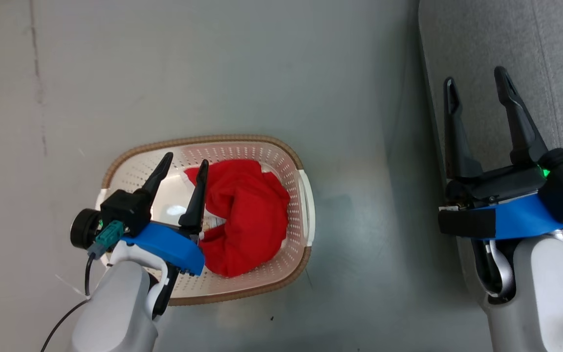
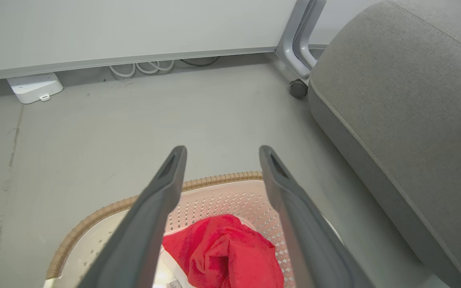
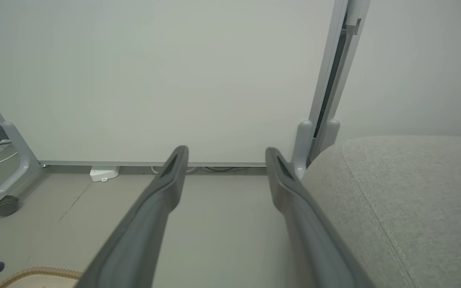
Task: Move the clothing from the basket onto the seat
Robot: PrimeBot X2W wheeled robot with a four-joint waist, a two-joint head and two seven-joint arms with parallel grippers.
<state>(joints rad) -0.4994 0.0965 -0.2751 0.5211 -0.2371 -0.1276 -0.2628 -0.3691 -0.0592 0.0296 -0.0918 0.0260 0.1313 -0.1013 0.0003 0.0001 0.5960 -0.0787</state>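
Overhead, the left gripper [image 1: 186, 159] hovers over the basket [image 1: 242, 139], fingers apart and empty, beside the red clothing [image 1: 247, 215] heaped inside. The right gripper [image 1: 476, 76] stands open and empty at the edge of the seat [image 1: 530, 39]. From the left wrist, the clothing lies in the basket between the spread fingers. From the right wrist, the parted fingers hold nothing, with the seat at right.

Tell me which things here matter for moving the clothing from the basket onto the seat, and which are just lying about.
For the job: clothing, basket, seat, left gripper (open, over the basket), right gripper (open, at the seat's edge).

Just lying about: white box, cables, caster, all by the white panel.
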